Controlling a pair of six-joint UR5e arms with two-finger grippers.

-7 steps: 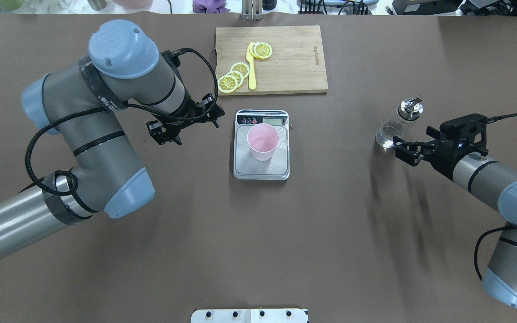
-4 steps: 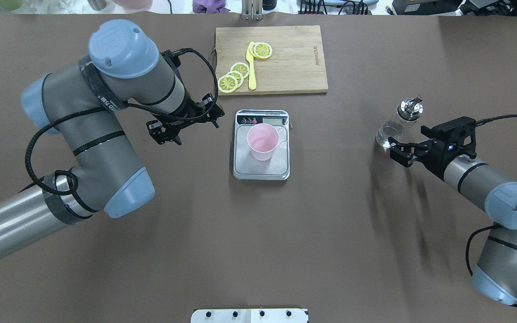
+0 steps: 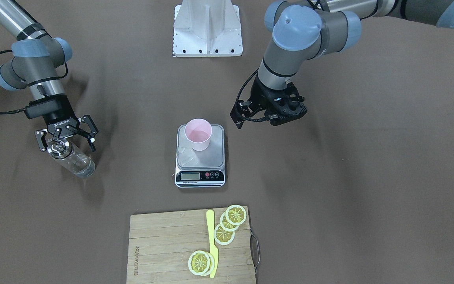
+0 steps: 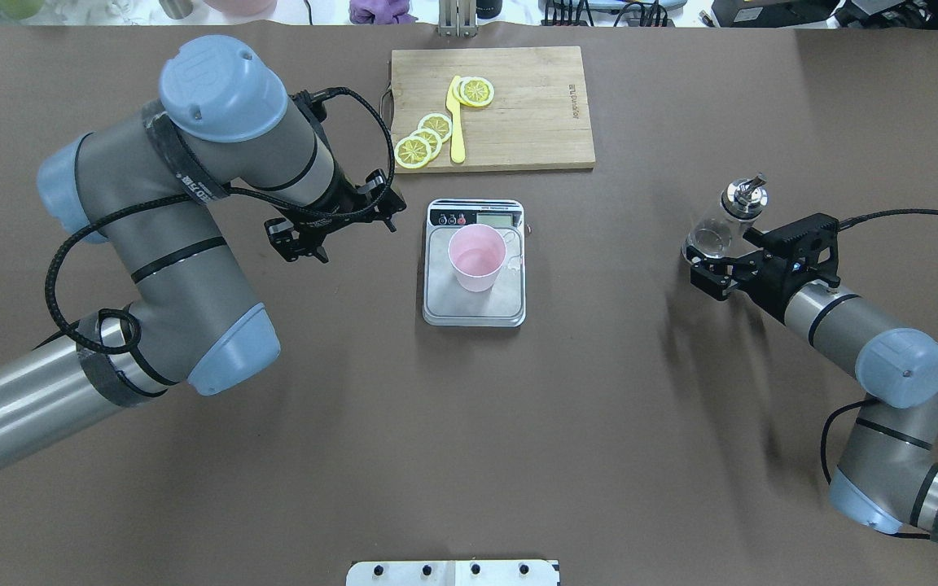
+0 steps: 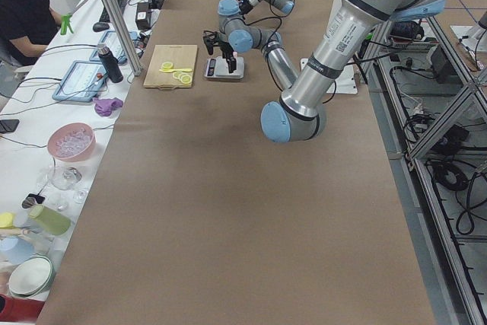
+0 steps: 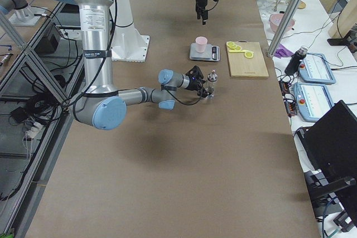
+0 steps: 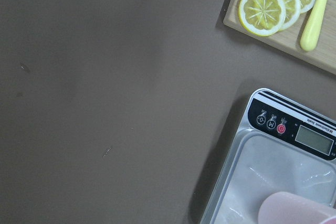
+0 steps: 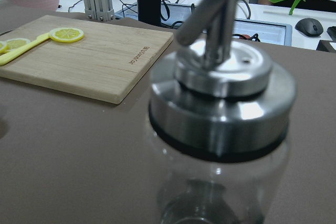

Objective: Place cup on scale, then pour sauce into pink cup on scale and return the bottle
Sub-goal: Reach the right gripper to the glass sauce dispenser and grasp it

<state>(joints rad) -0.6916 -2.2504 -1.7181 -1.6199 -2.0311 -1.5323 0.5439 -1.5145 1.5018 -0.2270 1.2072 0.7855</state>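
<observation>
Reading from the left of the overhead view, we find the left gripper [image 4: 330, 221] hanging just beside the scale [image 4: 474, 311], off its left edge and touching nothing. Its jaws look spread and empty. The scale sits mid-table with its display strip on the side away from the robot. The cup [image 4: 477, 259] stands upright on the steel plate, near its middle, mouth up. We see no liquid in it. Beyond the scale lies a cutting board [image 4: 534, 106] with lemon slices [image 4: 424, 138] and a yellow knife [image 4: 457, 122], none of it involved.

Well to the right, the bottle [image 4: 712, 236] stands upright on the table [image 4: 599, 423], spout cap on. The right gripper [image 3: 67, 145] is held low and slanting down at the bottle's upper part. Its fingers [image 3: 92, 136] are spread to either side of the cap. We cannot tell whether the pads touch the glass. The cap fills the right wrist camera, which confirms close range.

Our finding is that the first step, cup on scale, is complete. The step in hand is the pickup of the bottle. The next move calls for the right gripper to close on the neck or shoulder and then lift without tipping. Glass is smooth, so we judge the grip must be firm and centred before the carry to the cup.
</observation>
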